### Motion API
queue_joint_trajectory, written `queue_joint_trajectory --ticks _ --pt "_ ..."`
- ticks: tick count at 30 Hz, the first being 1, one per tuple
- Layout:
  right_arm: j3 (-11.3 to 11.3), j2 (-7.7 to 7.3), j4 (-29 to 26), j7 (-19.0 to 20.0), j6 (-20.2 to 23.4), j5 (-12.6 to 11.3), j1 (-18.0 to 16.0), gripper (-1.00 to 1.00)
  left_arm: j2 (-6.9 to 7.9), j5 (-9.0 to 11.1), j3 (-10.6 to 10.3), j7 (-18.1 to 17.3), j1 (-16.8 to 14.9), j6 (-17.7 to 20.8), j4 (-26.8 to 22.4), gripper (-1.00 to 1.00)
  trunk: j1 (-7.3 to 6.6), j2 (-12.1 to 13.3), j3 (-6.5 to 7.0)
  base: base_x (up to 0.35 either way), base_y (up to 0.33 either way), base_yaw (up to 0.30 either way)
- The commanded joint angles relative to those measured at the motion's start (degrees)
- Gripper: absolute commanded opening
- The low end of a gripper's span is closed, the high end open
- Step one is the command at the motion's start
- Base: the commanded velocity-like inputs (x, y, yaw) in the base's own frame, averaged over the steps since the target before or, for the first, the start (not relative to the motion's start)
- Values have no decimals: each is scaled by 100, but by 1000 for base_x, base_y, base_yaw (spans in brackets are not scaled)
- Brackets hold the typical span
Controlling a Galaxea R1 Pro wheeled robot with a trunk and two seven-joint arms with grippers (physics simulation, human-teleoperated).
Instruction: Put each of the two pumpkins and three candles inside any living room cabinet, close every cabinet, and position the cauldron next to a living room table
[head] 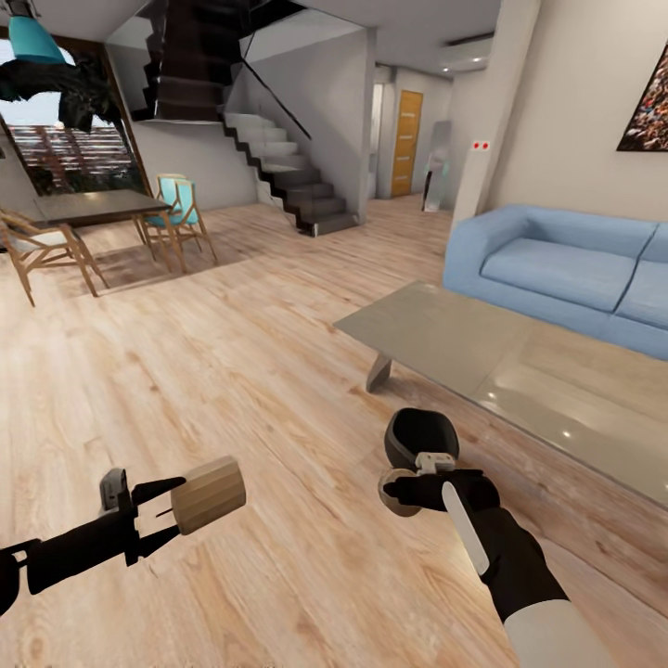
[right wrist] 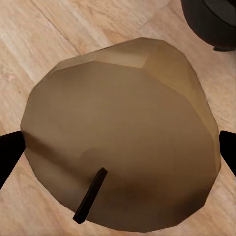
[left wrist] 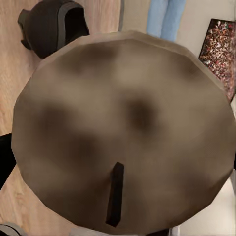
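Each arm carries a candle with no cabinet in sight, so the likely trouble is a candle slipping out as the robot turns and drives; both are pinched only across their round sides. The right arm also hangs just above the cauldron (head: 422,436) and could knock it. The left gripper (head: 167,516) is closed around a candle (head: 210,494) held sideways, wick toward the wrist. The right gripper (head: 408,490) pinches a second candle (right wrist: 123,147) between dark fingertips (right wrist: 10,152). The table (head: 436,334) stands near the cauldron.

Two candles (head: 209,494) (right wrist: 120,147), one cauldron (head: 420,436).
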Motion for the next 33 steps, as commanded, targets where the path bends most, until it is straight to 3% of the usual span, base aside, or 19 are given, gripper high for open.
queue_joint_trajectory --ticks 1,10,30,32,33 --pt "0 4 -6 3 27 -1 -2 -100 -4 67 2 22 -5 19 -7 -100 -24 39 11 1 0 271" --pt "193 8 -14 5 193 9 -2 -100 1 61 1 70 -5 19 11 -100 -221 400 137 0 0 265" --pt "206 -11 -122 31 227 -28 -2 -100 -7 51 -53 119 -13 4 33 -100 -660 1202 399 -82 0 235" --pt "208 -15 -151 29 199 -34 -2 -100 -10 -61 -58 125 -14 2 37 -100 -704 1283 433 0 0 142" --pt "209 -16 -158 30 178 -36 -2 -100 -19 -306 -55 126 -23 -3 38 -100 -726 1323 450 0 0 58"
